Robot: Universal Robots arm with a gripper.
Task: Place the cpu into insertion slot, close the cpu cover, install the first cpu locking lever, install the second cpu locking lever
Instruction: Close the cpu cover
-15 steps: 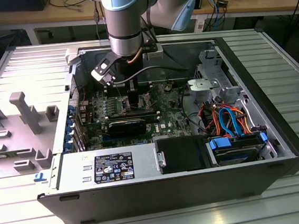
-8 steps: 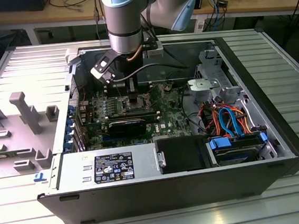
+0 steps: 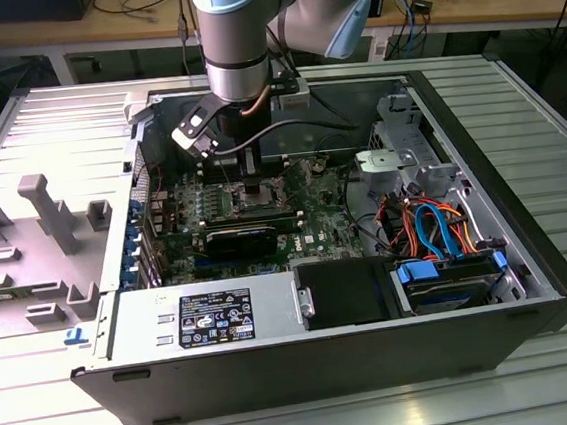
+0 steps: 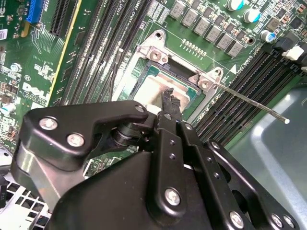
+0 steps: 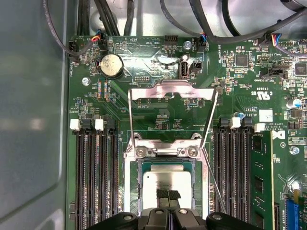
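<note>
1. Placement: the cpu [image 5: 168, 179] lies flat and square in its socket on the motherboard [image 5: 158, 62]. This step is judged complete or at its very end.
2. Hand: the hand [image 5: 168, 194] hangs directly over the chip. Its fingers are drawn together with nothing between them. The tips sit on or just above the metal top, and contact cannot be confirmed.
3. Cover: the cpu cover [image 5: 148, 92] is swung open, away from the socket and toward the coin battery [image 5: 111, 63]. It is not yet closed.
4. Levers: one locking lever [image 4: 249, 101] angles free from a socket corner, unlatched. Both lever steps are judged outstanding.
5. Surface: the open computer case [image 3: 329, 369] lies on a ribbed aluminium desk [image 3: 542, 389]. Grey fixture blocks [image 3: 47, 210] stand at the exterior view's left.
6. Room: a wooden desk [image 3: 95, 30] carrying cables runs behind.
</note>
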